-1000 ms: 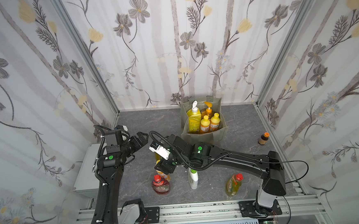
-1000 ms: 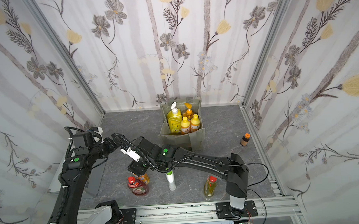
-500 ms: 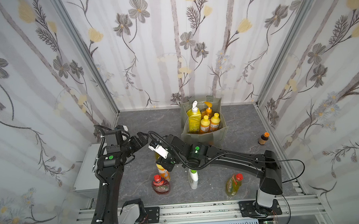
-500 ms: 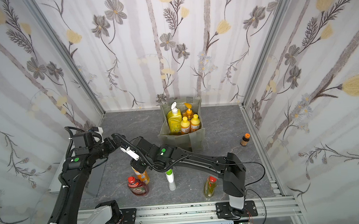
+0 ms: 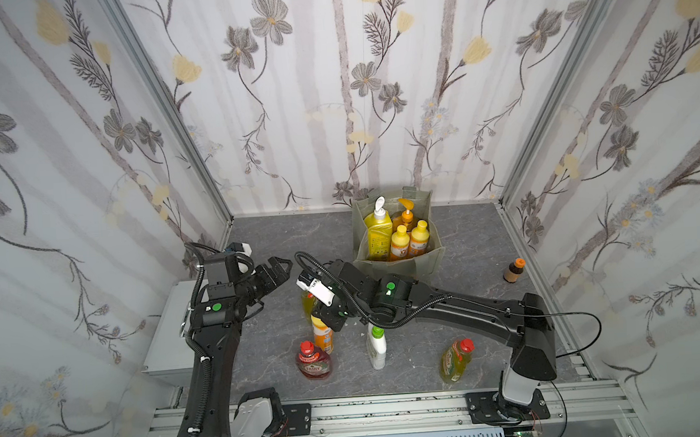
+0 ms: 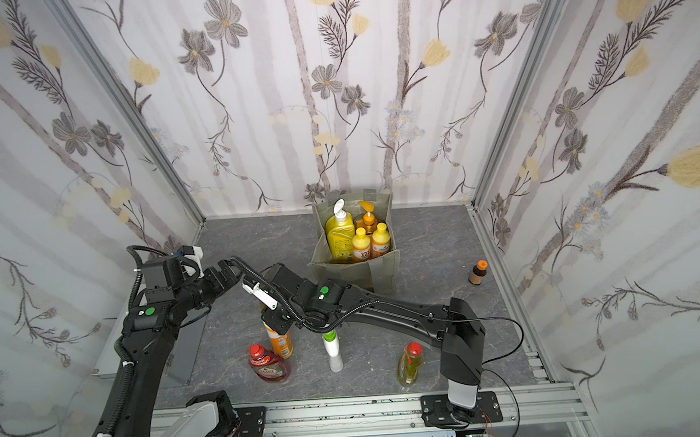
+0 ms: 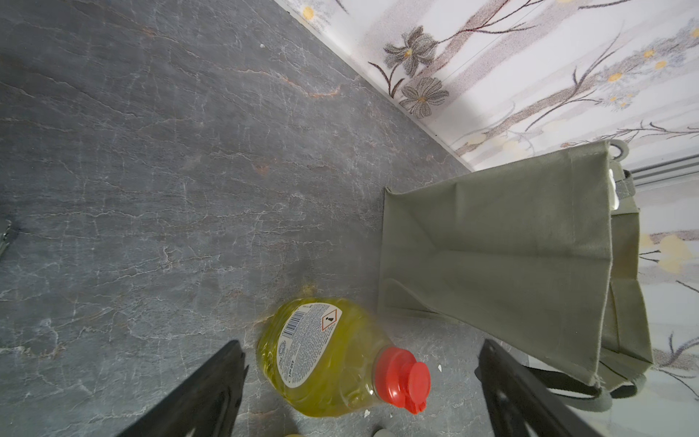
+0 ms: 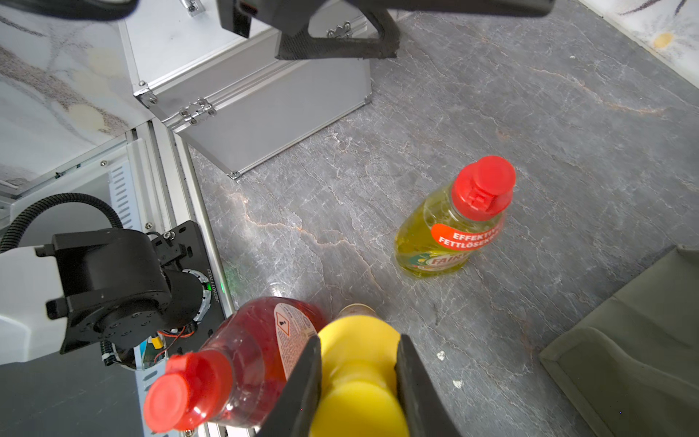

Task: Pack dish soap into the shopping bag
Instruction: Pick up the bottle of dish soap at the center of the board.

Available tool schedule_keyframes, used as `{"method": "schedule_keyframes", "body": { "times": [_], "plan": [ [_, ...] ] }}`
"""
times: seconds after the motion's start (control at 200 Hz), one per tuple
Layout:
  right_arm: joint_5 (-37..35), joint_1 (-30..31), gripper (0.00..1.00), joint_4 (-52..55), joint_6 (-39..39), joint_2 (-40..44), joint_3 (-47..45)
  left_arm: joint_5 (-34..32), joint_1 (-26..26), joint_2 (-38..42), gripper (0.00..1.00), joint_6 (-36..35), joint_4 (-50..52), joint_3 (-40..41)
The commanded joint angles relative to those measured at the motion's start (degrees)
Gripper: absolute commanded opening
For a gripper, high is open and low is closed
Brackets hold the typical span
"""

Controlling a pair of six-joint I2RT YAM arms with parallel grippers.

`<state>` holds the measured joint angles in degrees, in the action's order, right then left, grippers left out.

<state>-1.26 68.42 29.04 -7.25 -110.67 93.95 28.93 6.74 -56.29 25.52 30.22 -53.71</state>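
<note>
My right gripper (image 8: 359, 342) is shut on the yellow cap of a small orange dish soap bottle (image 5: 323, 338), which stands upright against a red bottle (image 5: 314, 361). My left gripper (image 7: 361, 346) hangs open above a yellow-green, red-capped bottle (image 7: 321, 355), with a finger on each side and neither touching it. The grey-green shopping bag (image 5: 426, 260) stands at the back, holding a yellow pump bottle (image 5: 378, 234), an orange pump bottle (image 5: 406, 216) and two orange bottles. A white green-capped bottle (image 5: 377, 347) and another yellow-green bottle (image 5: 455, 361) stand near the front.
A grey metal box (image 5: 167, 326) sits at the left edge beneath my left arm. A small brown bottle with an orange cap (image 5: 514, 271) stands at the right by the wall. My right arm stretches across the front of the bag.
My right gripper's jaws have closed onto the orange bottle's yellow cap. My left gripper has edged slightly right, still open.
</note>
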Motion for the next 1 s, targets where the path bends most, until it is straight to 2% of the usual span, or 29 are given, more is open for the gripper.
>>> {"method": "schedule_keyframes", "body": {
  "times": [0.0,0.32,0.505,0.999],
  "plan": [
    [-1.3,-0.6,0.09,-1.9,-0.1,1.6,-0.3,1.1,0.0,0.3,0.96,0.3,-1.7,-0.2],
    [-2.4,-3.1,0.04,-1.8,-0.2,6.1,-1.0,0.1,-1.6,0.2,0.94,-0.4,-1.2,-0.3],
    [-3.1,-4.6,0.03,-1.8,0.0,8.9,-0.5,-2.3,-4.9,-0.3,0.94,-1.3,0.2,-1.8],
    [1.7,-11.7,0.01,-0.9,1.8,16.2,3.3,-10.4,-16.4,-5.1,0.94,-4.6,4.2,-6.8]
  ]
}}
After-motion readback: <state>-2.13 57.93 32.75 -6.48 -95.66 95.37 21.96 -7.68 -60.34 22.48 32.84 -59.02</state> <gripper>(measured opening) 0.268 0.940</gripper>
